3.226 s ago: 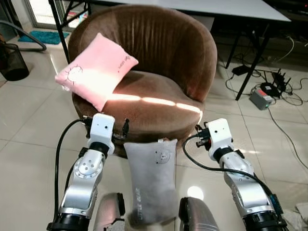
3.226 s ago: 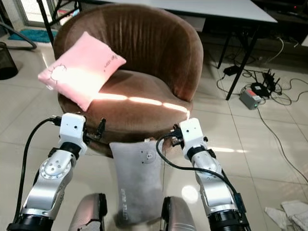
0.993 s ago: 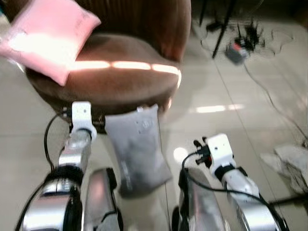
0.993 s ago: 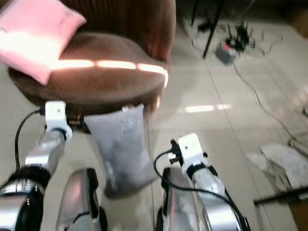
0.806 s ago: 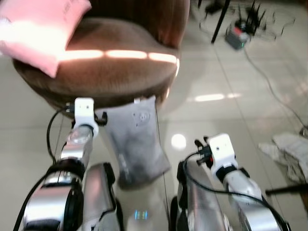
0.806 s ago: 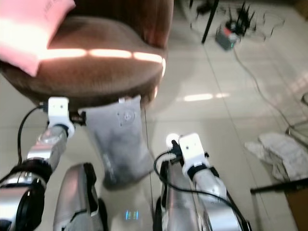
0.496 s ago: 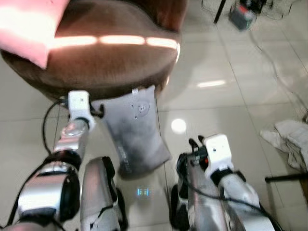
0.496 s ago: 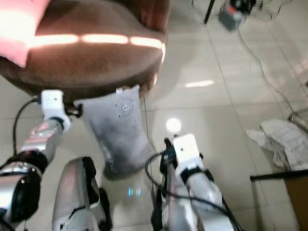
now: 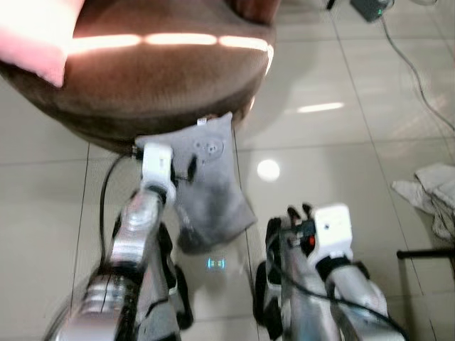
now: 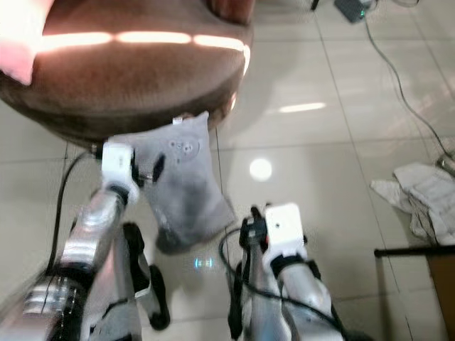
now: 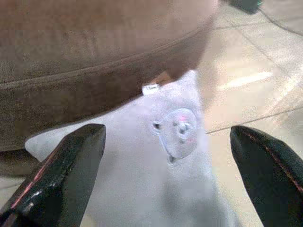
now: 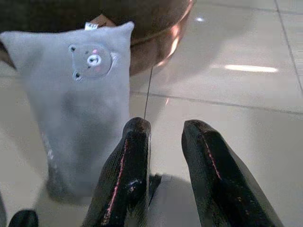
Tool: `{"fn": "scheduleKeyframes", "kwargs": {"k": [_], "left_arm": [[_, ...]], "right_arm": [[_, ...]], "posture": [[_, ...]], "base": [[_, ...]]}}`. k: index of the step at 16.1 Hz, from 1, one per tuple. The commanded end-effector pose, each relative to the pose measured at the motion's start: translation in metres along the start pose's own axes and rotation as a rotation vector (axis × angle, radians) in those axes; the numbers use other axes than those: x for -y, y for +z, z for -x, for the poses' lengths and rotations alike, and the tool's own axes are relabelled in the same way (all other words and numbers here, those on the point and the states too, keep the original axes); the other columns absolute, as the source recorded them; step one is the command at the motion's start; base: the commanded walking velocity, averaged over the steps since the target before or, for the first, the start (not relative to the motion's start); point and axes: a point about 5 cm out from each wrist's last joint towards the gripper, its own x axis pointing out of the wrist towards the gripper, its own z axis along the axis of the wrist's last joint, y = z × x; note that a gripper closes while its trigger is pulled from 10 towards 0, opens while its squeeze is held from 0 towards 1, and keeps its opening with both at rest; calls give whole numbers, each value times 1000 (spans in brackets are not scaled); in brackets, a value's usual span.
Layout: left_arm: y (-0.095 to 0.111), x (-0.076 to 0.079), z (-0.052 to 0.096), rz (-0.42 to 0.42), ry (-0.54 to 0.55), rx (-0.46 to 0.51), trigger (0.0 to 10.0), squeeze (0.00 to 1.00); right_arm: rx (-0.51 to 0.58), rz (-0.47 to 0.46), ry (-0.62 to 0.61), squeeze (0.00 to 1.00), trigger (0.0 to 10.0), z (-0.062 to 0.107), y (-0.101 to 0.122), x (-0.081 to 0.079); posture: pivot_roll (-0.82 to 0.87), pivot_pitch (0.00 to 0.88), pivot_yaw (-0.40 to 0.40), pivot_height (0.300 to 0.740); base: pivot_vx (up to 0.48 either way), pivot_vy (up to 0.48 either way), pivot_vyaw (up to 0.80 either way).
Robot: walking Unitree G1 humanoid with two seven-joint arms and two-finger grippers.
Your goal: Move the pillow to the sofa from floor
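Nearest the camera, low on the robot's right, the right gripper point(image 12: 165, 137) is seen with its two black fingers drawn close, a narrow gap left between them and nothing held. Just ahead, the left gripper point(image 11: 165, 142) is reached over the grey pillow point(image 9: 210, 177), its fingers spread wide on either side without touching it. No readable writing can be made out; a small white tag point(image 11: 151, 88) and a bear-face patch point(image 11: 177, 127) are seen near the pillow's upper edge. The pillow is stood on the tiled floor point(image 9: 341, 163), leaned against the front of the brown sofa point(image 9: 156, 78). A pink cushion point(image 9: 35, 39) is lain on the seat. Crumpled white cloth point(image 9: 434, 195) lies further right, and a cable point(image 9: 419, 74) trails beyond
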Motion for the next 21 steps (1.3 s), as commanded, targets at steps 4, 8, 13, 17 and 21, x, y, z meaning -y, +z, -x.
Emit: {"fn": "scheduleKeyframes", "kwargs": {"k": [4, 8, 13, 17, 21], "left_arm": [[11, -9, 46, -15, 19, 8, 10000, 0], [19, 6, 71, -64, 50, -20, 10000, 0], [20, 18, 54, -18, 49, -22, 10000, 0], [23, 14, 47, -28, 89, -23, 10000, 0], [23, 9, 46, -36, 120, -22, 10000, 0]], "right_arm": [[-35, -62, -21, 0, 10000, -6, -14, 13], [-73, 25, -53, 0, 10000, -8, -26, 32], [-19, 21, -65, 0, 10000, -28, -15, 39], [8, 28, -26, 0, 10000, -36, -12, 30], [18, 35, -4, 0, 10000, -45, -12, 29]], "posture": [[-14, 194, 8, 538], [-32, 129, 25, 538], [-42, 76, 26, 538], [-36, 54, 16, 538], [-20, 48, -3, 538]], "base": [[0, 0, 0], [0, 0, 0], [0, 0, 0], [0, -360, 600], [0, -480, 800]]}}
